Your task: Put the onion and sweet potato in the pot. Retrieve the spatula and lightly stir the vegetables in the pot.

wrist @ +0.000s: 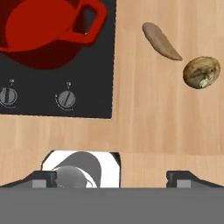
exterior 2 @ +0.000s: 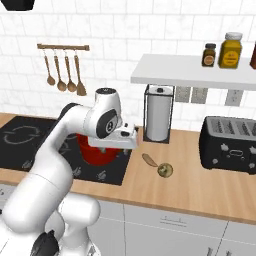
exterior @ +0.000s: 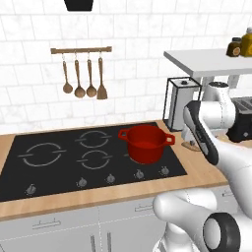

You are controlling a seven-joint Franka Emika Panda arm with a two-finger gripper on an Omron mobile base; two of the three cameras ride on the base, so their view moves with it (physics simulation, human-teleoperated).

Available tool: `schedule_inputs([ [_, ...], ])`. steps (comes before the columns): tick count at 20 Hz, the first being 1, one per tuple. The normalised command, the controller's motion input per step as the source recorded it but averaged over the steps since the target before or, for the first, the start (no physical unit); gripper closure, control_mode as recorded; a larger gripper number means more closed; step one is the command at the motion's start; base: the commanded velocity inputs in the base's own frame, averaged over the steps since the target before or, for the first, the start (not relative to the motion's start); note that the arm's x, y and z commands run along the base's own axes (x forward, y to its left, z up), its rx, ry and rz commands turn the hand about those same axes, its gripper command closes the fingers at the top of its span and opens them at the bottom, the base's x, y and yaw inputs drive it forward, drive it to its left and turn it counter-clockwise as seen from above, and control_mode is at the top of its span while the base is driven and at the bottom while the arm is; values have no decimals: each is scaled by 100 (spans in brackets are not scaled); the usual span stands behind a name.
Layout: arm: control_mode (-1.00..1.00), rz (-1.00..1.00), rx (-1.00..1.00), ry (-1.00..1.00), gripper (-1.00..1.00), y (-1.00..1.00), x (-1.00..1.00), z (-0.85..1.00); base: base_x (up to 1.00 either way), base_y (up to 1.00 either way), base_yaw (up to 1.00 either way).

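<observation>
**A:** What's nearest from where I'm driving?

**B:** The claw (wrist: 112, 177). In the hand view its two tips stand far apart with nothing between them, so I read it as wide open and empty. It hangs over the near strip of the wooden surface (wrist: 166, 122), just right of the cooktop's (wrist: 52, 94) knob row, looking straight down.

**A:** Why park it there?

**B:** My guess is it gives me both vegetables and the pot in one look before I pick either up.

**A:** Where are the vegetables?

**B:** A bit farther and to the right, lying on the bare surface. The sweet potato (wrist: 161, 41) is the long tapered brown one; the onion (wrist: 201, 72) is the round one just beside it, slightly nearer and farther right. They lie close but apart.

**A:** And the pot?

**B:** The pot (exterior: 145, 142) sits on the right part of the cooktop, red, lidless, and it looks empty. One loop handle points towards the vegetables, so the carry should be short.

**A:** The spatula?

**B:** Farthest of all, the spatula (exterior: 101, 83) hangs rightmost on the wall rail (exterior: 81, 50), beside three wooden spoons (exterior: 78, 81). I judge it comes last.
</observation>
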Motion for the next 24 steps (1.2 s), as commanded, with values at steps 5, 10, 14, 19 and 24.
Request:
schedule_inputs([
  [5,-100,-1,0,8,-100,-100,43,-13,0,0,0],
  [10,-100,-4,0,13,-100,-100,68,-28,0,0,0],
  [14,-100,-2,0,11,-100,-99,61,-83,0,0,0],
  [19,-100,0,0,0,-100,-77,62,-97,0,0,0],
  [24,-100,0,0,-3,-100,-7,67,-46,0,0,0],
])
